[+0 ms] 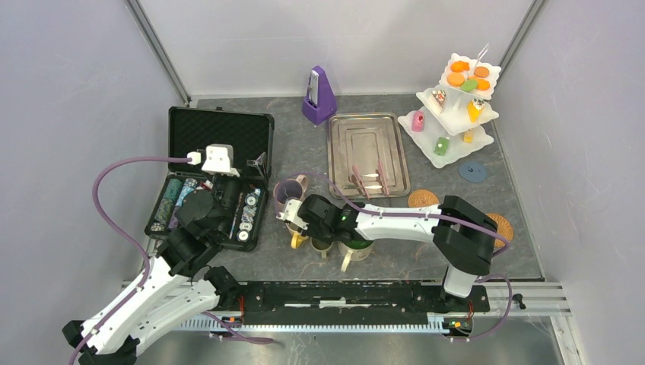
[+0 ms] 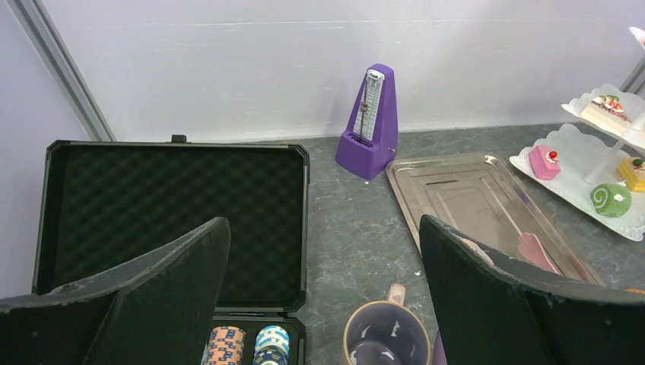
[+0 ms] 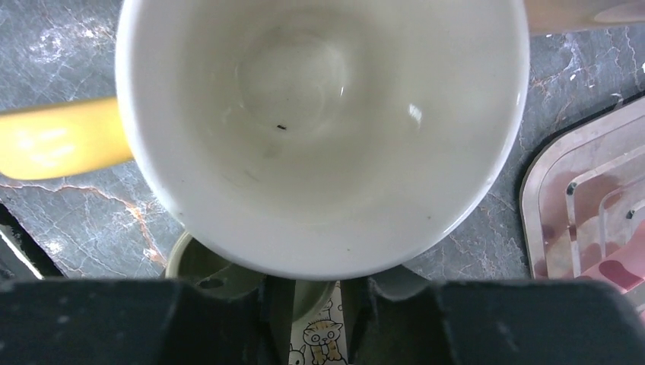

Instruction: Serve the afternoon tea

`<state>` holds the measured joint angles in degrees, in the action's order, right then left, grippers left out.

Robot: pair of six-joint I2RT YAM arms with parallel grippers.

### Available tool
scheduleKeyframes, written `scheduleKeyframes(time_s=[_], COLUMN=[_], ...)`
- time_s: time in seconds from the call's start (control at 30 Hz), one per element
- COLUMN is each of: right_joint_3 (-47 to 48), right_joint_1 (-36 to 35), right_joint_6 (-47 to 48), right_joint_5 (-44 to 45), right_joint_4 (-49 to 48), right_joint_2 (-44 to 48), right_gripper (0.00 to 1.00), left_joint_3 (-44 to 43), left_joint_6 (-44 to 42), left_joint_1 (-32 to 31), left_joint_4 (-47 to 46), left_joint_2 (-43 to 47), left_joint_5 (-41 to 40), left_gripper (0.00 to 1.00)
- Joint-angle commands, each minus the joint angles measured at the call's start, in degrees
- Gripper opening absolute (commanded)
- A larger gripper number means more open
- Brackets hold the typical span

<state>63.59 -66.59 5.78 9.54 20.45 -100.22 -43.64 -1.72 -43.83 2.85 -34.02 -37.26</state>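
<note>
Right pincer (image 1: 290, 218) seemingly at olive mug (image 3: 319, 114)

yellow mug (image 3: 319, 137) cropped, olive mug (image 3: 192, 262) mostly hidden

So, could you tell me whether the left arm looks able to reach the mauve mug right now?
Probably yes: the left gripper is open, with the mauve mug below and to the right, nothing between. The right gripper at the olive mug nearby may crowd the approach.

Bright, even light (soft, blurry wrist close-ups)
</note>
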Motion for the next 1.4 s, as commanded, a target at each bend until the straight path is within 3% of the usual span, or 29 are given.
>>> scheduleKeyframes(time_s=[0.0,0.2,0.4,0.7,0.93,1.03,1.2,1.3,1.37], right_joint_3=[-1.37,-1.96,-2.63,-1.27,-0.31,-2.36,-10.5,-13.12,-13.8], right_joint_1=[-0.3,-0.72,-1.4,-2.14,-2.06,-2.03,-0.58,7.01,15.59], right_joint_6=[0.2,0.02,-0.15,-2.01,-5.1,-5.72,-11.63,-16.75,-19.04], right_joint_5=[0.39,1.05,1.19,-2.58,-4.98,2.14,30.65,38.32,37.24], right_joint_4=[1.16,1.77,2.79,4.11,-0.1,-2.25,-4.72,-1.37,1.88], right_joint_2=[1.9,4.12,6.98,15.5,25.24,32.08,44.96,50.22,51.42], right_gripper=[0.28,0.1,0.03,0.0,0.0,0.0,0.0,0.0,0.0], left_joint_3=[0.21,0.13,0.1,-0.34,-0.57,-0.75,-1.2,-1.19,-1.45], left_joint_6=[-1.59,-1.39,-1.44,-1.15,-0.84,-0.52,-0.05,0.21,0.52], left_joint_1=[0.24,0.24,0.24,0.23,0.23,0.23,0.24,0.25,0.22], left_joint_4=[-2.59,-2.58,-3.14,-3.12,-1.56,-1.36,-0.82,-0.73,-0.57], left_joint_2=[-0.32,-0.73,-0.77,-1.32,-1.23,-1.12,-0.49,-0.08,-0.1], left_joint_5=[-0.97,-0.36,-0.1,0.86,1.13,1.63,2.4,2.93,3.52], left_gripper=[1.0,1.0,0.99,0.99,1.0,1.0,1.0,1.0,1.0])
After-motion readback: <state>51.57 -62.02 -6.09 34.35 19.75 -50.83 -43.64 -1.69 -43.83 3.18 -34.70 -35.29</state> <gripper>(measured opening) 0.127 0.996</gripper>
